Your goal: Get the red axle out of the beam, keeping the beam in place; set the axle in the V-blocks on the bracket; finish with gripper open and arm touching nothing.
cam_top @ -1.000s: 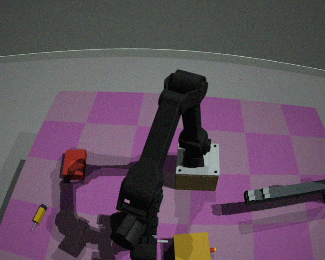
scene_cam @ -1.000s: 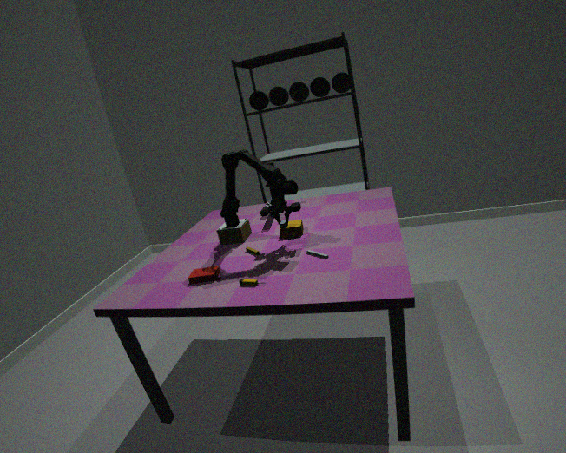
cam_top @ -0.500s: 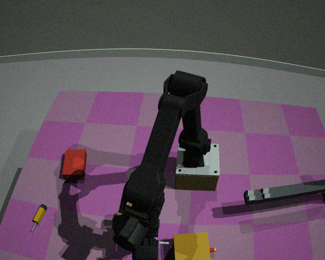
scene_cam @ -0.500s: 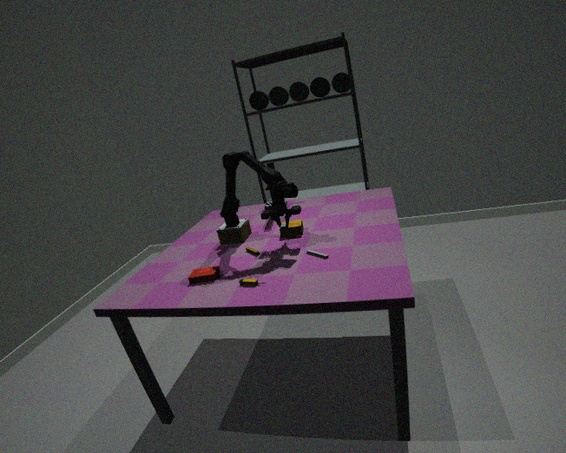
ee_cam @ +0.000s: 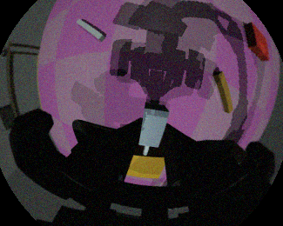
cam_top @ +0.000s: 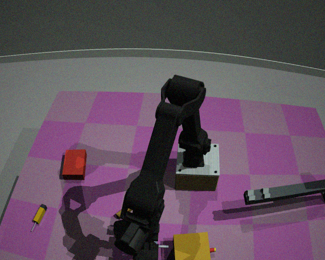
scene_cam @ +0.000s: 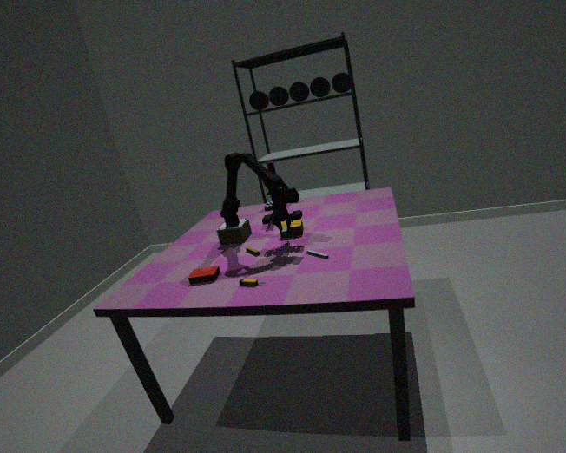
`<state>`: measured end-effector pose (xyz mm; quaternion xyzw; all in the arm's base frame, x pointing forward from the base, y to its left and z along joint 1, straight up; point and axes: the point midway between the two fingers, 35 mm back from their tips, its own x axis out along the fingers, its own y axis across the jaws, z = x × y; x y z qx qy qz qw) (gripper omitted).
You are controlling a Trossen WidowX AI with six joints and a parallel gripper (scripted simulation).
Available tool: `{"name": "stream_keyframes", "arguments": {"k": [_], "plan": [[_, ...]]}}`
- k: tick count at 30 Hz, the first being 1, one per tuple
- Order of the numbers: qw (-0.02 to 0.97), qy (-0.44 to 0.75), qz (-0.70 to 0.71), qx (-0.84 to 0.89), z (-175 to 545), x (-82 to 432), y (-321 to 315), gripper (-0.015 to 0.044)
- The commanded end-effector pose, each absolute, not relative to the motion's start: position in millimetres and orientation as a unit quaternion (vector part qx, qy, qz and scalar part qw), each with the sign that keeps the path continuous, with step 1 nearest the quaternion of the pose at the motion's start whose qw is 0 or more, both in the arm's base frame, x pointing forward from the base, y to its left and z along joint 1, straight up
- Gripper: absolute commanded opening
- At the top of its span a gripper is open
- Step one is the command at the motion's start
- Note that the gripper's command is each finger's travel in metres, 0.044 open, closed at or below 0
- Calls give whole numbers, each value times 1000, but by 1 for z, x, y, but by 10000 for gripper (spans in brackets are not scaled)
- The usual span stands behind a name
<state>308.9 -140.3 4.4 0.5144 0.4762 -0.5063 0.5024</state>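
We note a red box (cam_top: 74, 163) (scene_cam: 204, 273) (ee_cam: 259, 43) lying flat on the checkered table (cam_top: 114, 109) (scene_cam: 376, 263) (ee_cam: 77, 63), a yellow-handled screwdriver (cam_top: 40, 213) (scene_cam: 248, 282) near it, a yellow bar (cam_top: 119, 213) (scene_cam: 253, 251) (ee_cam: 224, 93) and a pale bar (scene_cam: 317, 254) (ee_cam: 90, 29). Behind, we record a rack (scene_cam: 292, 52) bearing five dark round objects (scene_cam: 299, 91).

Arm reaching fwd, elbow bent high; wrist angling down; tool (cam_top: 148, 250) (scene_cam: 285, 233) (ee_cam: 151, 122) hovering above tabletop, gripping pale tool-like pc.
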Motion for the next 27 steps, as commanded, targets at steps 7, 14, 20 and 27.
{"name": "stream_keyframes", "arguments": {"k": [7,14,20,27], "plan": [[498,478,-508,515,-14,306,-139,0],[497,478,-508,515,-25,306,-138,0],[497,478,-508,515,-34,305,-138,0],[501,478,-507,514,-34,307,-139,53]]}}
